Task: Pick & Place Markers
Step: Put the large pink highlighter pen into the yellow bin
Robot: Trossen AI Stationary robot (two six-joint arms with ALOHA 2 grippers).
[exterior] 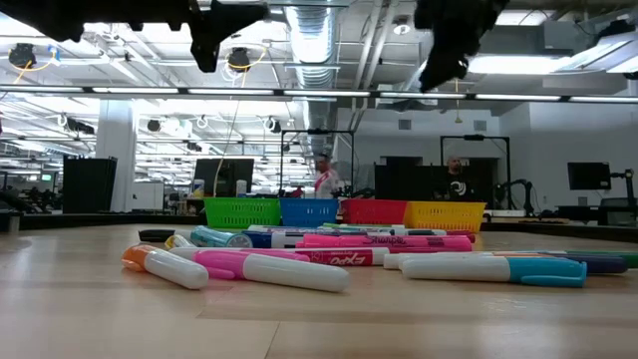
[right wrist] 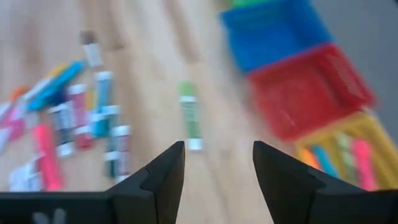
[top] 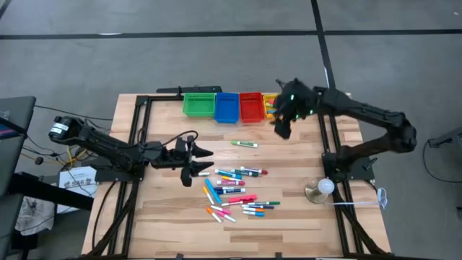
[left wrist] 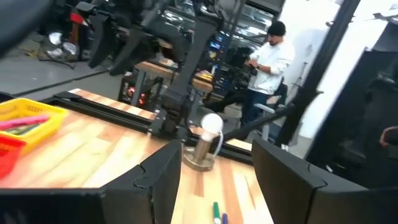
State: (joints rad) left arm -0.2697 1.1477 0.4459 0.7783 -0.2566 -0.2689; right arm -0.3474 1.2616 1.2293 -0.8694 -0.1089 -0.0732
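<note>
Markers (top: 234,189) lie scattered in a loose heap on the middle of the wooden bench (top: 289,217), pink, orange, blue, black and white barrels crossing one another; one green marker (top: 244,144) lies alone, apart from the heap, nearer the bins. More markers show inside the yellow bin (right wrist: 348,155).

Along the far edge of the bench stand four small mesh-walled plastic bins in a row: green bin (top: 198,105), blue bin (top: 226,107), red bin (top: 251,107), then the yellow one, partly hidden under the right arm. A small lamp-like object with a round white top and metal base (top: 321,189) stands near the right arm's mount. Slatted butcher-block top, black frame rails at both sides.

Left claw (top: 201,162) hovers just beside the heap's edge, fingers partly open, nothing between them. Right claw (top: 281,128) hangs above the bench by the yellow bin, fingers parted, nothing held.

A person (left wrist: 268,59) stands in the room beyond.
</note>
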